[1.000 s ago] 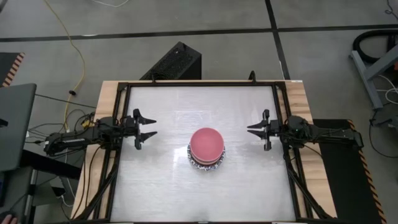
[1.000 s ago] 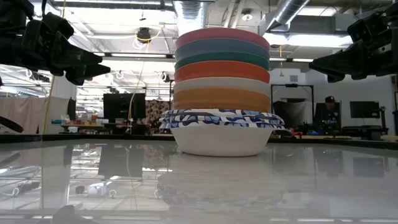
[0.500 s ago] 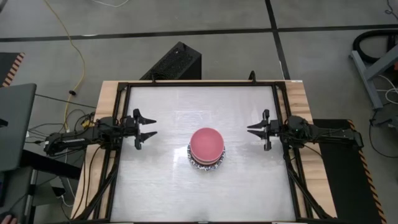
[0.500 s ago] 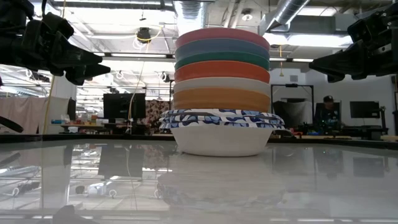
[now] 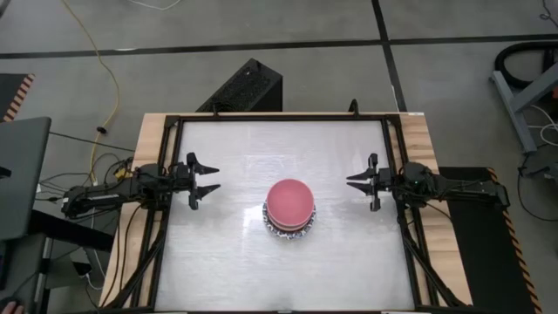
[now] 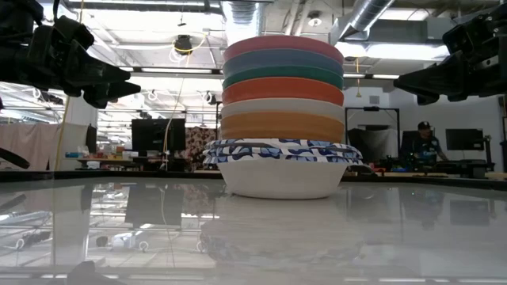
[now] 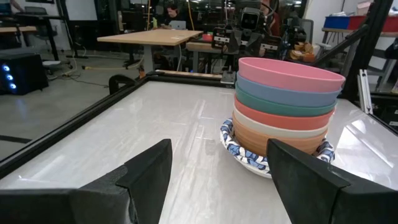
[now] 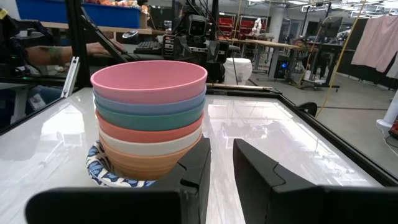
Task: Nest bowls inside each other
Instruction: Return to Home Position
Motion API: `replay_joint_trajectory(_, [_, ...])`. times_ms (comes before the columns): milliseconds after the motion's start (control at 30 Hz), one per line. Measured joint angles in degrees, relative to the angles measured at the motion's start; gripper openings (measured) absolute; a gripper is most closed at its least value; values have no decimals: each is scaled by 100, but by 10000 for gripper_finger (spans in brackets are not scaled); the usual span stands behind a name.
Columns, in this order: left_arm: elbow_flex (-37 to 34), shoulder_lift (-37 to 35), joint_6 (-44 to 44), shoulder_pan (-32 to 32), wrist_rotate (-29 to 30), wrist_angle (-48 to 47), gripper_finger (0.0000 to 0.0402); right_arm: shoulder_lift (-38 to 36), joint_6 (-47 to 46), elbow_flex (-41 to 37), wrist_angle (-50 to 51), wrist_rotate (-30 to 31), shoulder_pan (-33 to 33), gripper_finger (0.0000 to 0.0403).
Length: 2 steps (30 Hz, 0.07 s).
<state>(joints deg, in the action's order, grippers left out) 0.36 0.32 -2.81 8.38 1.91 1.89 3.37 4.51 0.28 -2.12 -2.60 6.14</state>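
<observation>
Since every bowl in view is already nested into one stack point(image 5: 289, 209) near the middle of the table point(image 5: 227, 253), neither arm has anything to hold. Left gripper point(image 5: 207, 180) hovers over the table's left side, fingers wide apart & empty, well apart from the stack. Right gripper point(image 5: 359, 181) mirrors it on the right w/ only a narrow gap between fingers, also empty. Pink bowl point(image 6: 283, 43) is on top, then slate-blue point(image 6: 283, 62), green point(image 6: 283, 77), red point(image 6: 283, 91), cream point(image 6: 283, 107), orange point(image 6: 283, 127), w/ blue-patterned white bowl point(image 6: 281, 168) at the base; can't tell how many patterned ones sit there. Stack is upright w/ level rims, so prob. stable. Arms parked at the sides fits homing; nesting looks done.
</observation>
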Motion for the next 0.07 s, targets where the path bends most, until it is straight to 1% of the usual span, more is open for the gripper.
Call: replay_joint_trajectory(67, [0,1,2,1,0,-1,251,-1,0,0,-1,1,-1,90])
